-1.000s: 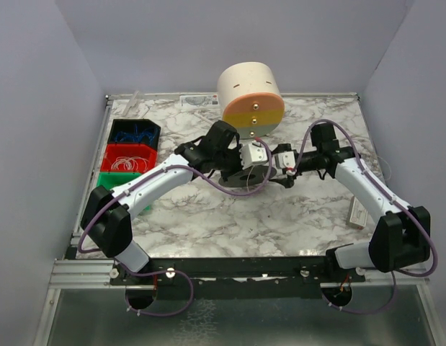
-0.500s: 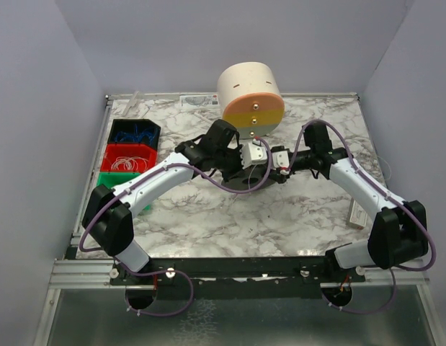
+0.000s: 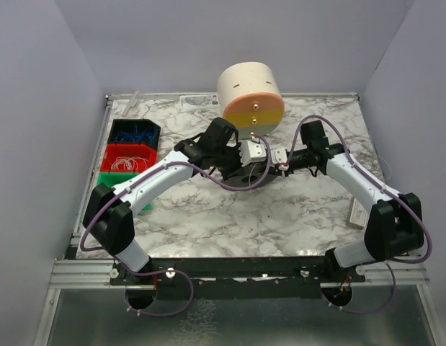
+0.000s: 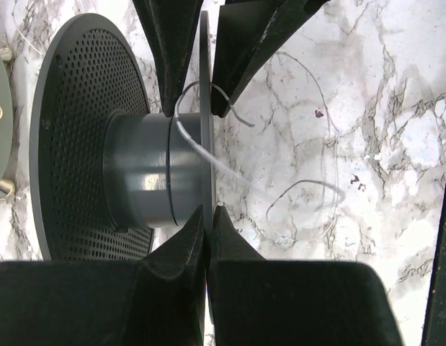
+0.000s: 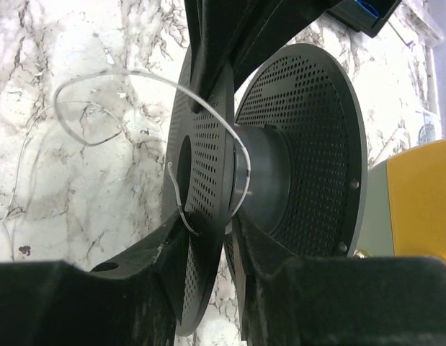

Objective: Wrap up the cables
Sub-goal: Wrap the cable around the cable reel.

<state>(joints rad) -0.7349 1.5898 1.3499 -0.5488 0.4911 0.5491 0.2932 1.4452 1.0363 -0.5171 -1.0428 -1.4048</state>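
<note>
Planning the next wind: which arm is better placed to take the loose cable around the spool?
Right, probably. The left fingers clamp the spool by its flange, steadying it. The right fingers straddle the flange where the cable crosses it, so they could pinch it.

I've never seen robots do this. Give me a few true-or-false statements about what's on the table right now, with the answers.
1. The left gripper is clamped on a flange of the dark grey spool. True.
2. The thin pale cable is fully wound up. False: a loose loop of it trails over the marble table.
3. The red bin sits between the blue bin and the green bin. True.
4. The cream and yellow drum stands by the arm bases. False: it is at the far side, behind the spool.
</note>
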